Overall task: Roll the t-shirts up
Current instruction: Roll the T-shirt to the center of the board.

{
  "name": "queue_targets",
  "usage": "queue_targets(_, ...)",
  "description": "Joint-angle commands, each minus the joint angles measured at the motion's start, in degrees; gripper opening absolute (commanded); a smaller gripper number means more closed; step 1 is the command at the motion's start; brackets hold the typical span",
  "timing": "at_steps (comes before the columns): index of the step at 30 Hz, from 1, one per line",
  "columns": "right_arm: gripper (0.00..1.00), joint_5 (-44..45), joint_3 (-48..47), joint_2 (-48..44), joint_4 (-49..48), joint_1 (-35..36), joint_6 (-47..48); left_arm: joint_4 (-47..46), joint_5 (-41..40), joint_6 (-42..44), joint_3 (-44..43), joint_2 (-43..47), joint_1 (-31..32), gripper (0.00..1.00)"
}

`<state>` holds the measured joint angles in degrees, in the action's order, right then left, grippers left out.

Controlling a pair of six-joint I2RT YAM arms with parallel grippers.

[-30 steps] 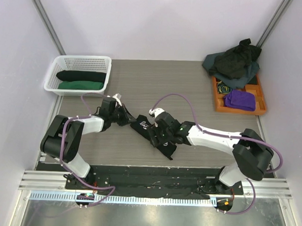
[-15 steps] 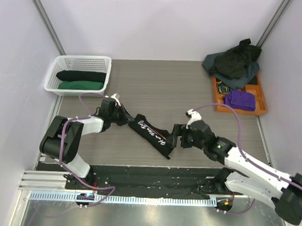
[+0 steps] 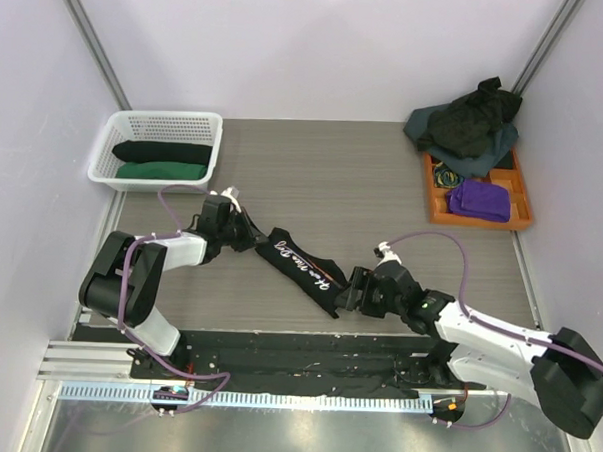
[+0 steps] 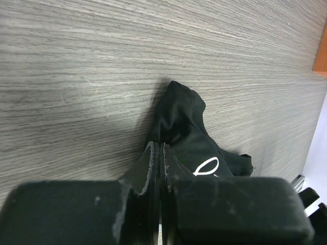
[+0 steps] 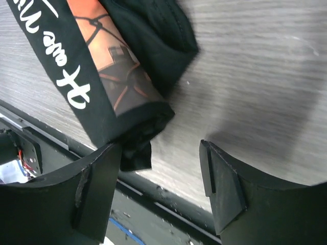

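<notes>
A black t-shirt (image 3: pixel 302 269) with white script and an orange print lies rolled into a long diagonal strip on the table. My left gripper (image 3: pixel 248 234) is at its far-left end, jaws shut on a fold of the black cloth (image 4: pixel 186 120) that rises just beyond the fingertips (image 4: pixel 152 153). My right gripper (image 3: pixel 350 294) is open at the strip's near-right end. In the right wrist view the roll's end (image 5: pixel 110 76) lies by the left finger (image 5: pixel 97 189), with bare table between the fingers. More t-shirts (image 3: pixel 469 123) are heaped at the back right.
A white lattice basket (image 3: pixel 126 128) at the back left holds a black roll (image 3: pixel 165 152) and a green roll (image 3: pixel 166 170). An orange tray (image 3: pixel 520 191) at the right holds purple cloth (image 3: pixel 480 200). The black rail (image 3: pixel 306 344) runs along the table's near edge.
My right arm has drawn back from over the middle of the shirt to its near-right end, lower and further right. The shirt's strip is now uncovered. My left gripper has not moved.
</notes>
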<state>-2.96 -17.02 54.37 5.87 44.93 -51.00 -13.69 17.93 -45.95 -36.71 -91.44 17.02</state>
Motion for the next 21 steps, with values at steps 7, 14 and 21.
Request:
queue_targets(7, 0.74, 2.43, -2.94, 3.91, -8.60, -0.10, -0.50, 0.86, -1.32, 1.75, -1.87, 1.35, -0.23, 0.00)
queue_targets(14, 0.81, 9.29, 0.22, -11.37, -0.07, -0.10, -3.05, 2.18, -2.11, 2.10, -2.14, 2.05, -0.23, 0.00)
queue_targets(21, 0.93, 3.75, -2.48, -3.76, -5.26, -0.10, 0.37, 2.09, -1.15, 1.92, -2.93, 0.74, -0.32, 0.00)
